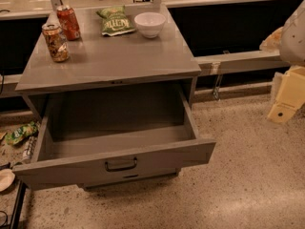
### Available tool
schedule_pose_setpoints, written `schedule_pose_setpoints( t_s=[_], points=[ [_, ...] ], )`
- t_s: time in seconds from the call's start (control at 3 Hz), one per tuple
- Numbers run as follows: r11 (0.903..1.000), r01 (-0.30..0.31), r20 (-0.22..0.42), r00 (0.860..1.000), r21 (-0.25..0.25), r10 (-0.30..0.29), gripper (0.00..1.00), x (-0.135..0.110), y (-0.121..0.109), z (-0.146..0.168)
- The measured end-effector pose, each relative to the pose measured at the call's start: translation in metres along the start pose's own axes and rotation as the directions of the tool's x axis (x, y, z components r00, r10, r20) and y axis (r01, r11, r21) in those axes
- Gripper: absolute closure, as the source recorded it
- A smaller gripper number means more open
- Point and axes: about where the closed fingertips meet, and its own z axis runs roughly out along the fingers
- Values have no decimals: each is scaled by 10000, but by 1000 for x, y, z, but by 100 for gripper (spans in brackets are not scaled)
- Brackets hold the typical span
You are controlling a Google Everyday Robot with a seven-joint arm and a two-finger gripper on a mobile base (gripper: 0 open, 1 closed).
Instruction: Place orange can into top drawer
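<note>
On the floor at the far left, beside the cabinet, lies a green snack packet, with a pale round object nearer the lower edge, only partly in view. On the grey worktop, the orange can stands upright near the left edge, speckled pale and dark, its silver top showing. Just behind it and slightly to the right stands a brighter red-orange can, also upright; the two are near each other, and whether they touch is unclear. Further right, towards the back of the worktop, a green chip bag lies flat, and just beside it on the right sits a white bowl. Below the worktop the top drawer is pulled well out, a small dark bar handle centred on its front. The claw hangs at the far right edge of the view, over the speckled floor, well apart from the cabinet and the can; whether it is open or closed I cannot tell.
</note>
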Motion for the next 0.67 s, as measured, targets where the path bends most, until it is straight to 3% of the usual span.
schedule_pose_setpoints(
  t_s=[0.33, 0.67],
  points=[
    [10000, -47, 69, 10000, 84, 47, 0, -1, -1, -1],
    [9973, -676, 919, 9937, 279, 648, 0, -6, 5, 9]
  ],
)
